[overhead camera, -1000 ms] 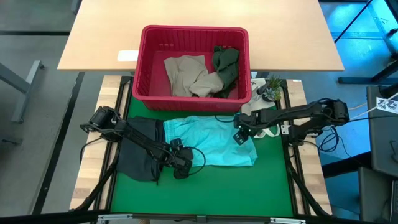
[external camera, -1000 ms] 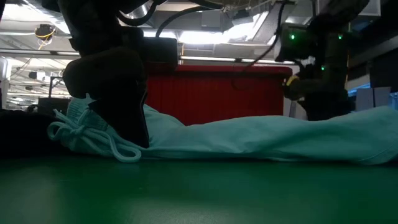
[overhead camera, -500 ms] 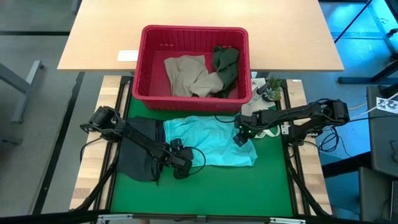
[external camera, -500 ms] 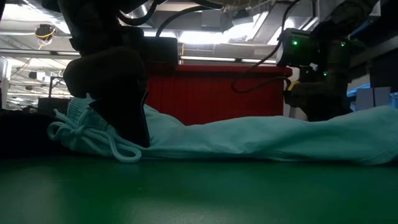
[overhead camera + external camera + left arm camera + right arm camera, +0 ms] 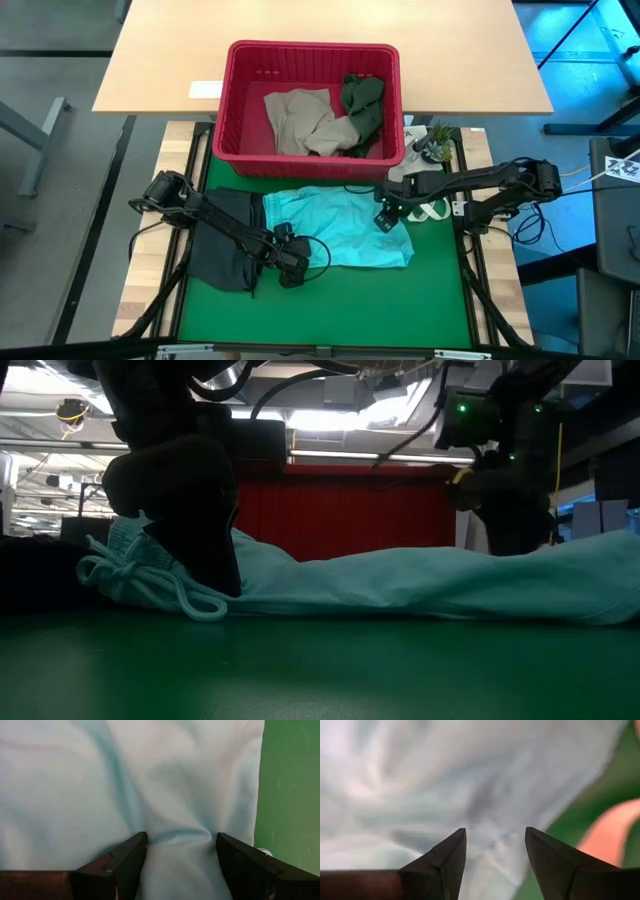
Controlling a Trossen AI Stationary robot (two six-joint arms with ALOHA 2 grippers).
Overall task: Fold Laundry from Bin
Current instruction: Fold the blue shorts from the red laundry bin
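Over the last second the right gripper [image 5: 386, 218] lifts a little and draws toward the bin [image 5: 312, 52] side of the light teal garment [image 5: 340, 228] (in the low view it now sits higher against the red wall), its fingers parted just above the cloth.

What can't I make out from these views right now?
- High view: whether the left gripper pinches the teal garment; its own body covers the contact.
- Low view: the bin interior, hidden by its wall and the garment.
- Right wrist view: cloth beyond the right gripper is blurred.
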